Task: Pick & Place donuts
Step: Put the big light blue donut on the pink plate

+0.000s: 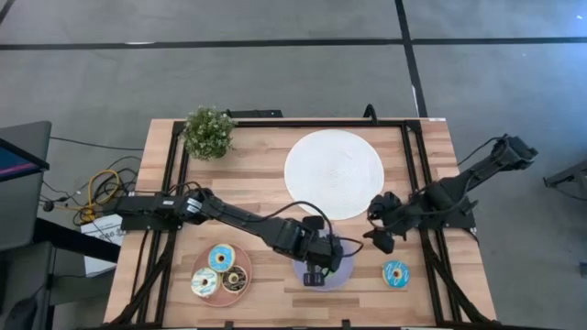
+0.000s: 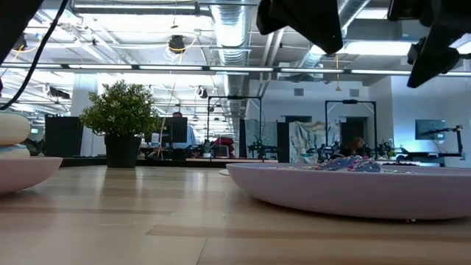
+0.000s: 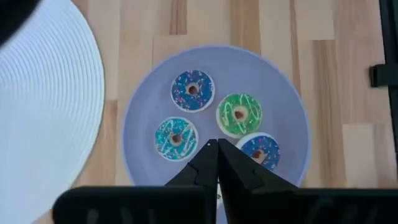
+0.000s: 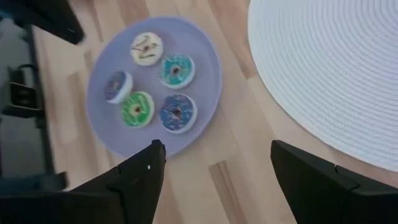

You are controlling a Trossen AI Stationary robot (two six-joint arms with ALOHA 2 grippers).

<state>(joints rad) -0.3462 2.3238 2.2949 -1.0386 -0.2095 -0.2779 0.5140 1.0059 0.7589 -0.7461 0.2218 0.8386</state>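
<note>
Donuts sit in three places on the wooden table (image 1: 275, 183), so the sorting looks well along but not finished.

Far left, near the front edge, the pink plate (image 1: 244, 293) carries three larger donuts: a blue-iced one (image 1: 221, 258), a white-iced one (image 1: 204, 282) and a chocolate one (image 1: 235, 279), all close together.

Next along, the left gripper (image 3: 213, 144) hangs over the purple plate (image 3: 143, 99), its fingers pinched tip to tip with nothing between them. That plate holds the tiny donuts: the right wrist view shows five, a cream one (image 4: 147, 48), a teal one (image 4: 177, 70), a purple one (image 4: 117, 86), a green one (image 4: 137, 108) and a dark blue one (image 4: 178, 112).

Behind it lies the big white plate (image 1: 334, 174), with no donut showing on it.

Further right, the right gripper (image 1: 381, 240) moves above the table between the white plate and the front edge, fingers spread wide and holding nothing.

Furthest right, one loose donut (image 1: 396, 273) with blue icing lies on the bare wood, well apart from both small plates. By my reckoning that is the one piece left to gather, and the right arm is nearest to it.
</note>
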